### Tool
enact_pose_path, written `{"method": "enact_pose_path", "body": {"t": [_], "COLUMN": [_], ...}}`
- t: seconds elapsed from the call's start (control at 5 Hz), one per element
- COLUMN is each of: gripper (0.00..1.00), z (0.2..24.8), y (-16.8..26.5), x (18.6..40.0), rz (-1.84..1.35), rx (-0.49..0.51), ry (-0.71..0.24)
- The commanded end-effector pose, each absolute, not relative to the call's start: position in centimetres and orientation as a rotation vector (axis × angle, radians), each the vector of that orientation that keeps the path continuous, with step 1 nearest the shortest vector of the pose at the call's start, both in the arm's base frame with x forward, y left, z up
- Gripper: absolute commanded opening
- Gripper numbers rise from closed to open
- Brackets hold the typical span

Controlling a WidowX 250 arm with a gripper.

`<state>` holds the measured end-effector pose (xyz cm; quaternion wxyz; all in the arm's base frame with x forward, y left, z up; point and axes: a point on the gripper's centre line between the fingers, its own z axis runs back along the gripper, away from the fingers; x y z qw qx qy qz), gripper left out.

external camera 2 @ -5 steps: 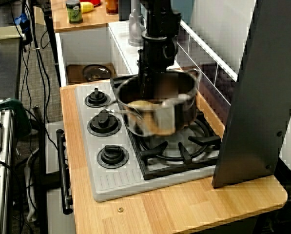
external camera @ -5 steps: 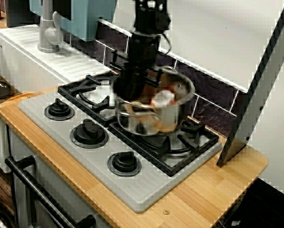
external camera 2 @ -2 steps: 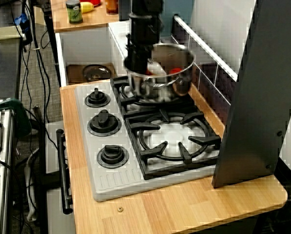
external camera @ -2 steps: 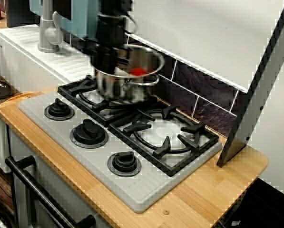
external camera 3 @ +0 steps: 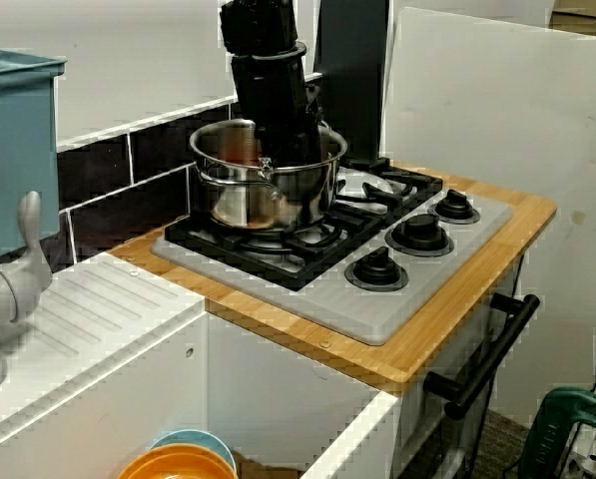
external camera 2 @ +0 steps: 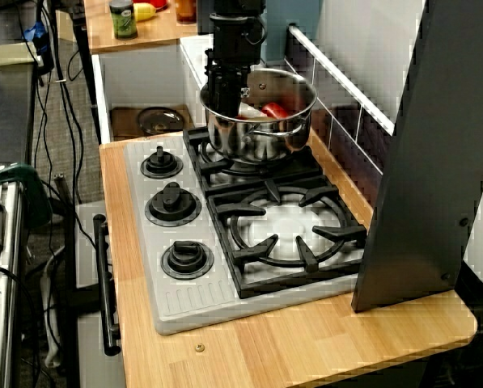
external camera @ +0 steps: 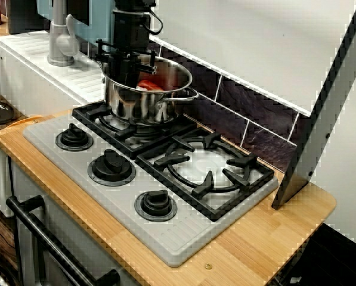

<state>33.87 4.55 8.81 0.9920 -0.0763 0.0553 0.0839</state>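
My gripper (external camera: 128, 70) comes down from the top of the frame in the view across the knobs. It is closed inside a steel pot (external camera: 148, 106), with both fingers within the wall. The pot sits in the upper left of that frame, over the far burner grate (external camera: 121, 132). I cannot tell whether its base rests on the grate or hangs just above it. Inside the pot lies something red (external camera: 154, 85), also seen in the view along the stove (external camera 2: 275, 110), with a pale piece beside it.

The near burner (external camera: 204, 170) is at mid-frame, and three knobs (external camera: 111, 167) run along the stove's front edge. The stove lies on a wooden table (external camera: 267, 238). A grey tap (external camera: 59, 36) stands at the upper left, and a dark board (external camera: 321, 119) leans at the right.
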Motion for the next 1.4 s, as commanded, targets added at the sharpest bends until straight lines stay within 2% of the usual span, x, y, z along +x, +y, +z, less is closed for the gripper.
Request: {"method": "enact_pose_path", "body": {"t": [0.0, 0.2, 0.4, 0.6, 1.0, 1.2], "gripper": [0.0, 0.0, 1.0, 1.0, 1.0, 1.0], "z": [11.4, 11.4, 11.5, 12.3, 14.5, 14.8], "y": [5.0, 5.0, 4.6, 3.7, 2.9, 2.8], "x": [34.6, 34.6, 34.8, 35.6, 36.8, 37.4], "rz": [0.174, 0.179, 0.185, 0.261, 0.353, 0.361], "rx": [-0.148, -0.145, -0.131, -0.098, -0.193, -0.201], "ry": [0.024, 0.01, -0.01, -0.057, -0.07, -0.069]}}
